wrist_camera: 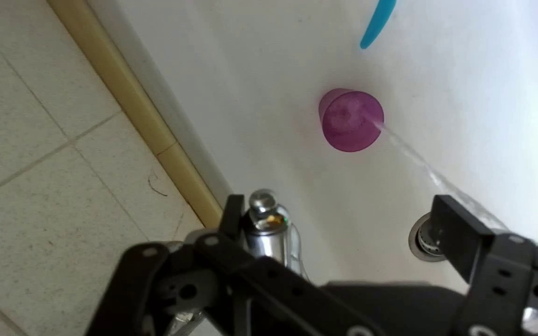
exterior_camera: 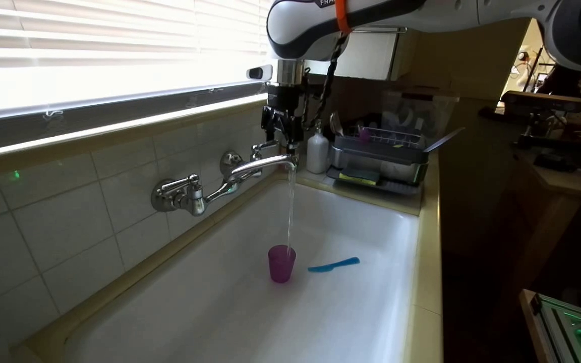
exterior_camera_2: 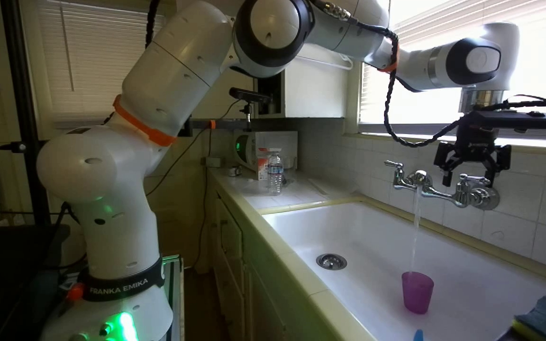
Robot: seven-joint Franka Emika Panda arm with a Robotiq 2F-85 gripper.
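Observation:
My gripper (exterior_camera_2: 469,182) hangs fingers down above the chrome faucet (exterior_camera: 265,164), its jaws wide apart with nothing held. In the wrist view, the gripper (wrist_camera: 341,217) has a faucet handle (wrist_camera: 269,238) just inside its left finger; whether they touch I cannot tell. Water runs from the spout into a purple cup (exterior_camera: 281,267), which stands upright in the white sink (exterior_camera: 220,322). The cup (exterior_camera_2: 417,294) shows in all views, and in the wrist view the cup (wrist_camera: 350,123) lies ahead of the fingertips. A blue plastic knife (exterior_camera: 333,265) rests beside it.
A tiled wall (exterior_camera: 63,237) and a window with blinds (exterior_camera: 119,45) run behind the faucet. Past the sink's end stand a white soap bottle (exterior_camera: 317,153) and a dish rack (exterior_camera: 379,151). A drain (exterior_camera_2: 331,261) and a water bottle (exterior_camera_2: 275,173) show in an exterior view.

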